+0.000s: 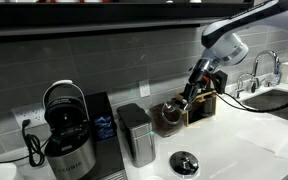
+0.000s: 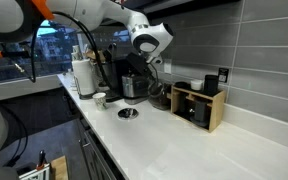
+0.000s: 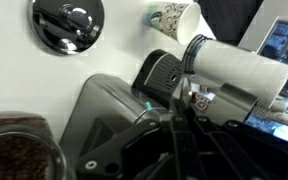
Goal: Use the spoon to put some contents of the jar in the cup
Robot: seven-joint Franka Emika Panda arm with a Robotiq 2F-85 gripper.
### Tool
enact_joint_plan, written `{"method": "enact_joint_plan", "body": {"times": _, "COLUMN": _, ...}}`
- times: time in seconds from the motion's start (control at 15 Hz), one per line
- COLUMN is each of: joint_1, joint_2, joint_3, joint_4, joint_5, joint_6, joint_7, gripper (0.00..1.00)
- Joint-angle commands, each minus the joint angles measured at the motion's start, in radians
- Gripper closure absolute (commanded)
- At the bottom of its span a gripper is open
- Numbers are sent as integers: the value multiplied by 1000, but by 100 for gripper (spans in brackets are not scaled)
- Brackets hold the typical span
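Glass jar [image 1: 167, 118] mid-frame, brown contents | hand [image 1: 191, 93] closed, just up-right of its mouth | spoon not discernible | cup [image 1: 184, 162] lower centre on surface [image 1: 249, 150], below jar.

Bright, even indoor light; wrist view blurred, exterior views grainy.

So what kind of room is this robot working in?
Probably a kitchen or an office coffee corner: a coffee machine stands on the white counter, a sink tap sits further along, and grey tiles run behind it.
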Motion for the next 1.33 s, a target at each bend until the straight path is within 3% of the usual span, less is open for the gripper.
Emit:
{"method": "enact_joint_plan", "body": {"times": 0.0, "joint_1": 32, "joint_2": -7, "joint_3": -20, "joint_4": -3, "joint_5": 7, "joint_6": -29, "joint_7": -16, "gripper": 96}}
{"method": "enact_joint_plan", "body": {"times": 0.87, "joint_1": 51, "joint_2": -26, "joint_3": -15, "joint_4": -29, "joint_5": 8, "joint_6": -43, "joint_7": -37, "gripper": 99}}
{"method": "enact_joint_plan", "body": {"times": 1.27, "joint_1": 97, "joint_2": -89, "joint_3": 13, "joint_4": -115, "joint_5": 13, "joint_6": -37, "joint_7": -145, "gripper": 99}}
